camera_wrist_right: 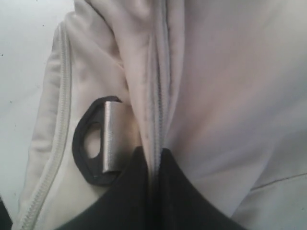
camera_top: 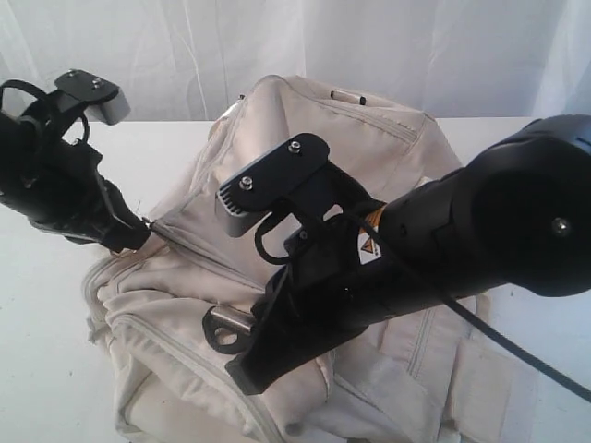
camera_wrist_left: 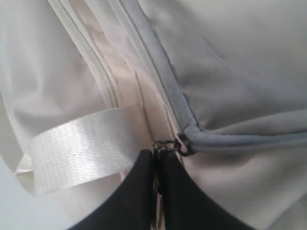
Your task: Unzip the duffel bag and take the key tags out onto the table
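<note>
early stage imo. left pincer pinched together on zipper pull, slider right at its tips. right pincer clamped on fold of duffel bag fabric, dark D-ring just beside it. bag under both pincers, mouth looks zipped. key tags nowhere visible, presumably inside. table beyond left pincer. to do: unzip, fish tags out.

Left gripper: I see its 2 black fingers pressed together, nipping the tab of the zipper pull.
Zipper pull: dark metal, right at the fingertips, at the end of a grey-edged zipper.
Webbing strap: pale, shiny loop just beside the fingers.
Duffel bag: cream fabric fills my view; a 2nd zipper runs alongside.
</note>
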Robot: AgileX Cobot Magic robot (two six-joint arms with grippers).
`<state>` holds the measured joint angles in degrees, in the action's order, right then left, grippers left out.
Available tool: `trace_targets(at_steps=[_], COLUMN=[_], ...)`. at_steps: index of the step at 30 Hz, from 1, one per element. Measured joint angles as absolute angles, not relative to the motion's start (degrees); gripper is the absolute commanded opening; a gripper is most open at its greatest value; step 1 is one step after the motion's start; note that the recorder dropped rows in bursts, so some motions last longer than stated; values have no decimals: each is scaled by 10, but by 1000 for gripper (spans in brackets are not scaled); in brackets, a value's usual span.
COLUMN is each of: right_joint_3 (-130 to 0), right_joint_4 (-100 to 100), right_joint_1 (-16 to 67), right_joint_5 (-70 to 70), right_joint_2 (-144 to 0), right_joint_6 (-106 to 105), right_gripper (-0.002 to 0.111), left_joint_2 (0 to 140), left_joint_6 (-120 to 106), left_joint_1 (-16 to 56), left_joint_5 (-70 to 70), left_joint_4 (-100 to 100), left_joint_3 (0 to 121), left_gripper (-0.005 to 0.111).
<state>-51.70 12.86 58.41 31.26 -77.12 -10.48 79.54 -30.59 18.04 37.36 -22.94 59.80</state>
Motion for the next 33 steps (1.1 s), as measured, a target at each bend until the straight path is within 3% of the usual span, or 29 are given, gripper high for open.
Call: trace_targets(at_steps=[17, 30, 33], right_joint_3=[-416, -398, -397], right_joint_4=[5, -137, -136], right_joint_1=[583, 589, 589], right_joint_5=[327, 435, 434], right_joint_2=[-657, -570, -562], right_joint_6=[0, 117, 125], right_gripper=[0, 0, 9], left_joint_2=[844, 807, 806], left_joint_6=[-329, -448, -453], left_joint_1=[193, 192, 189], left_joint_5=[480, 569, 569], left_joint_4=[-311, -416, -427], left_joint_3=[637, 642, 642], left_gripper=[0, 0, 0])
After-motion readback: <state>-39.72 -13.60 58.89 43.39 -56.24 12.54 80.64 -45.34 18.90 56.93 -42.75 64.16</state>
